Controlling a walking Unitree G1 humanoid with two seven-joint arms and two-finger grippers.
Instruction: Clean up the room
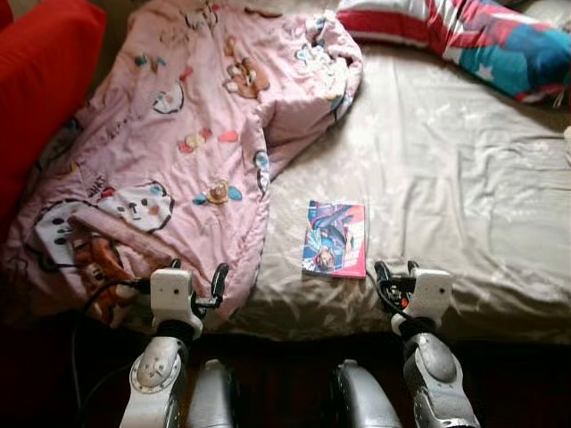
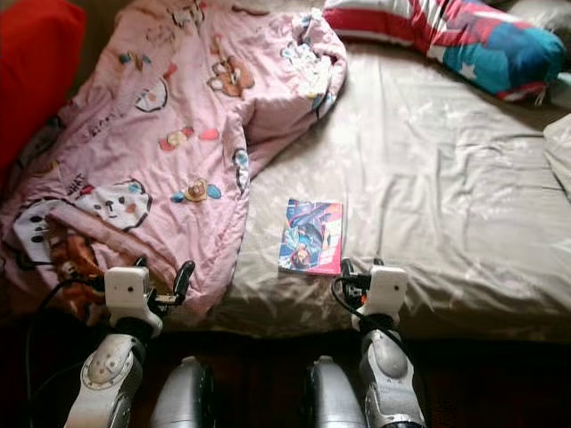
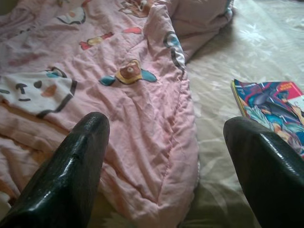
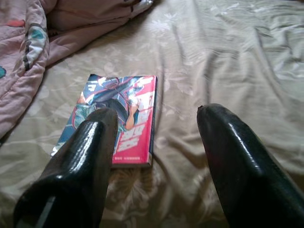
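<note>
Left eye view shows us standing at the near edge of a bed [image 1: 464, 178] covered in a beige sheet, with both our arms raised just over that edge. A pink quilt [image 1: 178, 152] printed with cartoon animals lies crumpled across the left part of the bed, one folded corner reaching toward the middle. Just beside its lower hem, flat on the bare sheet, lies a thin comic book [image 1: 335, 238] with a pink and blue cover. Our left gripper [image 1: 198, 283] hovers over the quilt's near corner, its fingers [image 3: 71, 171] spread wide and holding nothing. Our right gripper [image 1: 395, 278] sits just to the right of the book's near end, its fingers [image 4: 80, 161] likewise well apart and empty; in the right wrist view one of them overlaps the book's cover, though we cannot tell whether it touches. A red cushion [image 1: 40, 80] stands at the far left, and a striped red, white and blue pillow [image 1: 464, 31] rests at the head of the bed.
</note>
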